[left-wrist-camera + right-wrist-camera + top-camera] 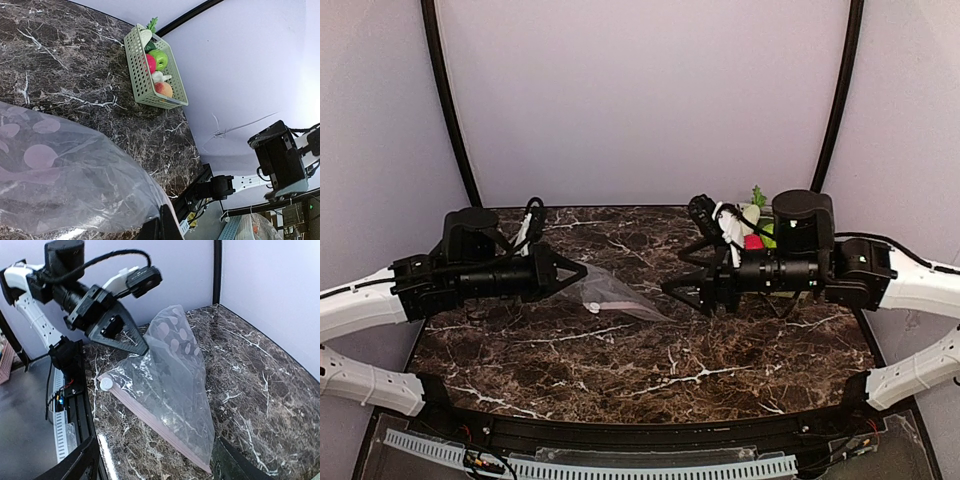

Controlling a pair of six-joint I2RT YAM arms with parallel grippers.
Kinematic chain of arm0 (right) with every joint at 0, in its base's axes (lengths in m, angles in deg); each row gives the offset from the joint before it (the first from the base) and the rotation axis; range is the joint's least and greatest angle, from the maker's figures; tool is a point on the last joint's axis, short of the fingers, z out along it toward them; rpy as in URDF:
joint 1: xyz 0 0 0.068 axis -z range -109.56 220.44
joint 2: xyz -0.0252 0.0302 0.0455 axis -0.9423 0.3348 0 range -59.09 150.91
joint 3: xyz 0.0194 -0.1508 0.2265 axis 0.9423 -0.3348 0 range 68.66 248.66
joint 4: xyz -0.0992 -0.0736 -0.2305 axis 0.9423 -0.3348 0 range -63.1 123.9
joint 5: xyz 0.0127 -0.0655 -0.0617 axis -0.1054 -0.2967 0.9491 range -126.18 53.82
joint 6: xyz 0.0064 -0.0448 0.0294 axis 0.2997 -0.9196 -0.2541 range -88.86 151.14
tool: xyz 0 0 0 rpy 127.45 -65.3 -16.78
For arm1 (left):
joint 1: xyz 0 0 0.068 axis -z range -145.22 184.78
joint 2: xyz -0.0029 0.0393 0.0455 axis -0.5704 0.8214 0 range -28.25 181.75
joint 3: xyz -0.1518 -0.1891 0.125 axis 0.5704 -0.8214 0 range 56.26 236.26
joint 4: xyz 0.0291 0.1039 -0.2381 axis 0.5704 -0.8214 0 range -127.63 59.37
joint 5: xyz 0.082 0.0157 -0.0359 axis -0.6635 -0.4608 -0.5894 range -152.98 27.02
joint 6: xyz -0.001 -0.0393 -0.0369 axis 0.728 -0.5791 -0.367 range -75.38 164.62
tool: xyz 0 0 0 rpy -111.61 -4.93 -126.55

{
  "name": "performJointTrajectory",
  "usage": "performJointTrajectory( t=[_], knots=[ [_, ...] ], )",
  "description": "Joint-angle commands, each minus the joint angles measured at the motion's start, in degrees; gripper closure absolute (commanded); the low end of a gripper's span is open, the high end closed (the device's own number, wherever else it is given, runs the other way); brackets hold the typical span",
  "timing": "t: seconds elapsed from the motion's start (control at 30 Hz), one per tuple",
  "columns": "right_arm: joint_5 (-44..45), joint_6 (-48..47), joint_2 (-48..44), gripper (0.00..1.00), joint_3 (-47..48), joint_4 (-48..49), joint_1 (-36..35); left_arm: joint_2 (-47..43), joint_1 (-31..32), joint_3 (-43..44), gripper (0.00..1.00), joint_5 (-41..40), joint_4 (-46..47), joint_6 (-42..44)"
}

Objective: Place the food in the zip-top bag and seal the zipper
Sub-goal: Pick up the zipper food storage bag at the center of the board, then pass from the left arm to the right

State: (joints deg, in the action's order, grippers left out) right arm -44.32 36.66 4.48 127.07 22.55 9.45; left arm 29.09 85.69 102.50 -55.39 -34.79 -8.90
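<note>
A desk [650,370] patterned like dark brown marble with white veins stands inside a booth. Pale lilac walls [640,90] close its far edge and both sides. A black pole [447,100] curves up from each far corner. A white slotted strip [620,468] lines the near edge. The light is soft and even.
</note>
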Motion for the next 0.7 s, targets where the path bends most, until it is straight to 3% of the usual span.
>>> performJointTrajectory(
  t=[0.0, 0.37, 0.67],
  knots=[
    [9.79, -12.79, 3.56, 0.25, 1.50, 5.44, -5.72, 1.92, 0.15, 6.70, 0.99, 2.78, -6.99, 4.11],
    [18.92, -21.76, 11.95, 0.36, 4.15, 10.44, -11.03, 2.53, 0.01, 12.06, 0.99, 2.70, -11.44, 6.05],
    [19.17, -24.82, 16.16, 0.45, 6.49, 11.09, -13.20, 2.77, 0.02, 12.63, 0.99, 2.64, -12.13, 6.46]
  ],
)
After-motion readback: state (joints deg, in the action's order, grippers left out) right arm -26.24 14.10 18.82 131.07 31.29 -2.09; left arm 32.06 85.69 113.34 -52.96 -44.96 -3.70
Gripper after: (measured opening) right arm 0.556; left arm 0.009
